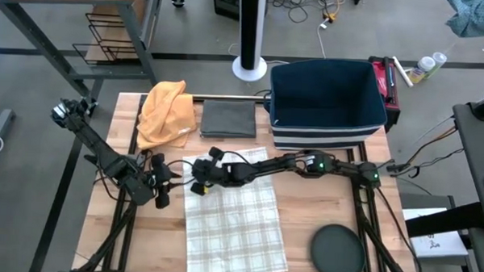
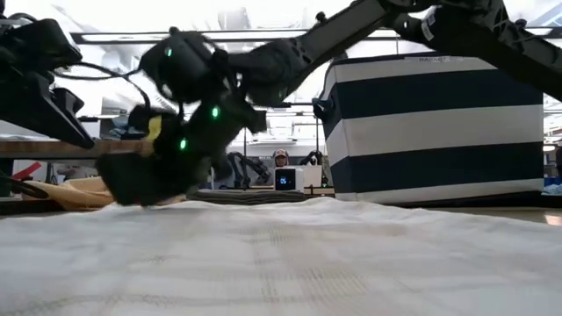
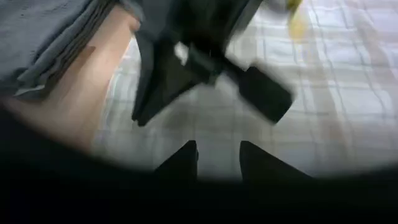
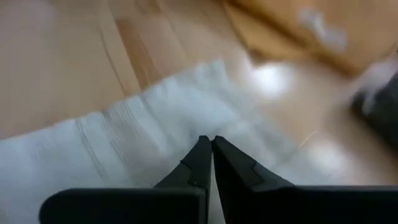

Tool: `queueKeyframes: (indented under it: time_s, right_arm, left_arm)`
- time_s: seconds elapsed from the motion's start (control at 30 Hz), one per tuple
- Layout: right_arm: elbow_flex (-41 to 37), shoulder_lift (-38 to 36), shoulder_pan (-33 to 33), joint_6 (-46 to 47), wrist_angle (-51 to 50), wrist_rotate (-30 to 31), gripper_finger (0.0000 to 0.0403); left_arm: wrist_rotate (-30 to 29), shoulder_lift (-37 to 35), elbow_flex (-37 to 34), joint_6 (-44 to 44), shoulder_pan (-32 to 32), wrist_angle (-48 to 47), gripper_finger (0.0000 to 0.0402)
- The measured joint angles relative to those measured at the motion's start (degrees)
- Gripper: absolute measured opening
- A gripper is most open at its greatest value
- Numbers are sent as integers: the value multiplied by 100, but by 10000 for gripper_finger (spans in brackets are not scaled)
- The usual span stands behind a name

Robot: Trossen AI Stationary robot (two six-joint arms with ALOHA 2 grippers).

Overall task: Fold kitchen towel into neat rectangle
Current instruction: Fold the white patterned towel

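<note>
Still early: pale plaid cloth kitchen towel (image 1: pixel 235 220) flat, unfolded on wooden tabletop (image 1: pixel 321 191). Right claw (image 1: pixel 198 185) pressed together over far left corner, grip unclear. Left claw (image 1: pixel 161 190) part-spread alongside, empty. All folds remaining.

This looks like a robotics lab. At the top of the high view, loose cables (image 1: pixel 311 9) lie on a grey concrete floor (image 1: pixel 34 72), and a metal wire rack (image 1: pixel 108 38) stands at upper left.
</note>
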Motion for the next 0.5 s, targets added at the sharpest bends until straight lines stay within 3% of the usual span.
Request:
queueKeyframes:
  time_s: [0.2, 0.37, 0.5]
  right_arm:
    - [-114, -1267, 233, -659, -1158, 35, 13]
    - [-853, -1714, 571, -256, -1686, 170, 13]
    - [-1527, -2058, 826, 486, -1593, 147, 13]
  left_arm:
    - [62, 1, 0, -45, -11, 1, 114]
    - [114, 128, -38, -193, -11, 38, 114]
    - [629, 282, -204, -359, -12, 43, 114]
